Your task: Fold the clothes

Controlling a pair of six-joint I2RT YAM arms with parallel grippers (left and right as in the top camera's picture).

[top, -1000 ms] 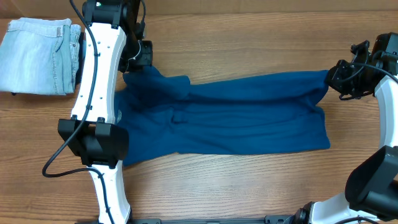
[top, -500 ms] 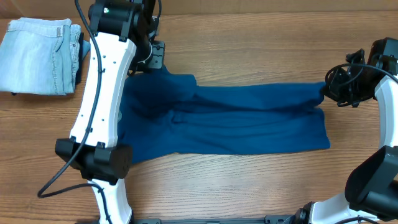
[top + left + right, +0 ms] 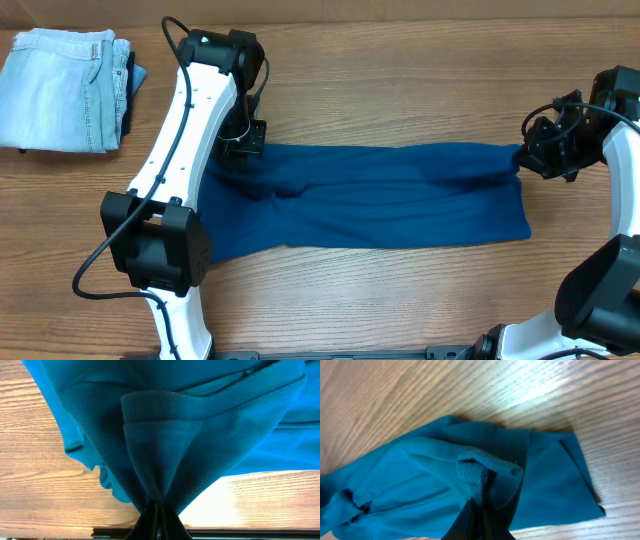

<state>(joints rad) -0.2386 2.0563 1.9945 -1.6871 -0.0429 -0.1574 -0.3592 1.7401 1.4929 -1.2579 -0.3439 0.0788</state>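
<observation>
The teal-blue polo shirt lies stretched left to right across the middle of the table, its far edge lifted at both ends. My left gripper is shut on the shirt's far-left edge; in the left wrist view the knit cloth fans out from my pinched fingertips. My right gripper is shut on the far-right edge; in the right wrist view a bunched fold of the shirt sits between the fingers.
Folded pale-blue jeans lie at the far left corner. The wooden table runs all round the shirt. My left arm reaches over the shirt's left end.
My left gripper has carried the shirt's far-left edge toward the near side and a little right, folding it over. The right gripper has drawn its edge slightly nearer too.
</observation>
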